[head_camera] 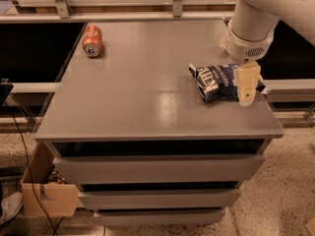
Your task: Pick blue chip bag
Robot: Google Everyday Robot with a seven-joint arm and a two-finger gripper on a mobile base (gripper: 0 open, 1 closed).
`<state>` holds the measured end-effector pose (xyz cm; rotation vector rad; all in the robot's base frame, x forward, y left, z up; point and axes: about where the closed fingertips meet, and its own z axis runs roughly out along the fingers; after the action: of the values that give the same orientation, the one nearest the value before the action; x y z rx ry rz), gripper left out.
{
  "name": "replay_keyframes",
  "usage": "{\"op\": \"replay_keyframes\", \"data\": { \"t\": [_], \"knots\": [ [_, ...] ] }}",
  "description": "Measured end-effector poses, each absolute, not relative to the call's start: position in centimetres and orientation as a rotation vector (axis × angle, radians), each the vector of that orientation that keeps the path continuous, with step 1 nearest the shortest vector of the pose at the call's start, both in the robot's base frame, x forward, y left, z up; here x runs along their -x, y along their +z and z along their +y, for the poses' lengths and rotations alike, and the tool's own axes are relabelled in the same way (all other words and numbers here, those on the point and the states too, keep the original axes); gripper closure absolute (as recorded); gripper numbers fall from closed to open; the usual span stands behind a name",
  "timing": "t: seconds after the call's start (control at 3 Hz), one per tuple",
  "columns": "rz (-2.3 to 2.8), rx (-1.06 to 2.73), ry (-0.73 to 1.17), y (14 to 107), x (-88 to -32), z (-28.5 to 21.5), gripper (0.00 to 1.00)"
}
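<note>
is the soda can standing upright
No, the orange-red soda can lies on its side near the far left corner of the table, far from the gripper hanging over the blue chip bag.

Grey table (pixel 147 92) bears soda can (pixel 92 40), blue chip bag (pixel 216 80); gripper (pixel 246 90) over bag
</note>
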<state>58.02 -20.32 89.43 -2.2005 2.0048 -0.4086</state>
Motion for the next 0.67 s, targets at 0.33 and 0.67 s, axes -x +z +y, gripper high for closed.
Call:
{"op": "replay_keyframes", "data": {
  "t": [0.33, 0.67],
  "knots": [
    [2.013, 2.227, -0.388, 87.8, -59.2, -20.4, 0.0],
    [2.011, 2.251, -0.362, 86.6, -59.9, -20.3, 0.18]
  ]
}}
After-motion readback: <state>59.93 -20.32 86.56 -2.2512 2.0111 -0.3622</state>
